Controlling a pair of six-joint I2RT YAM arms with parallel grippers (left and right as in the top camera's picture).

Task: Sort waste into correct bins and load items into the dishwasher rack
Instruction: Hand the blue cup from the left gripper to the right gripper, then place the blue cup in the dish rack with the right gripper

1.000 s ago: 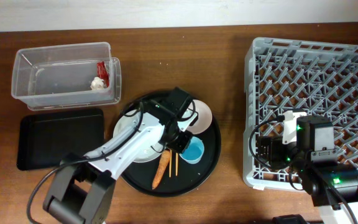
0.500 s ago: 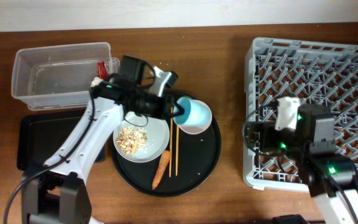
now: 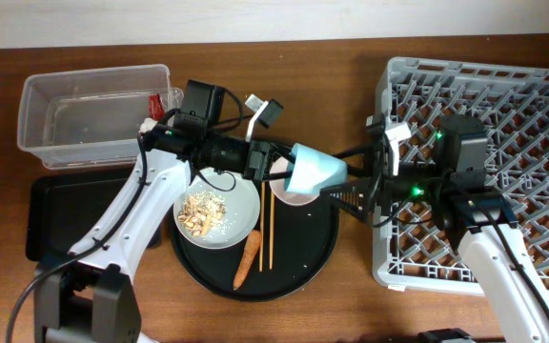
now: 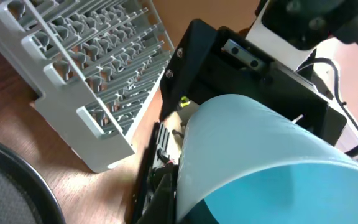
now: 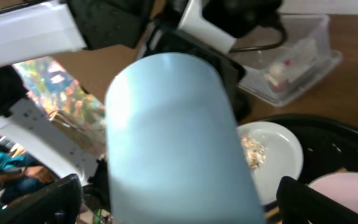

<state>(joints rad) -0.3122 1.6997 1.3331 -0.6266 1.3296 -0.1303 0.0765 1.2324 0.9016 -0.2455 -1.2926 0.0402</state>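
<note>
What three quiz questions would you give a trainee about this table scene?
1. Multiple choice: what does the left gripper hold? A) a bowl B) the light-blue cup C) a chopstick
2. True or false: the carrot lies inside the clear tub.
3. Fill in: the crumbly food bits lie on the pale round ____.

Key: 1 B. 2 False; it lies on the round black tray. 3 plate.
</note>
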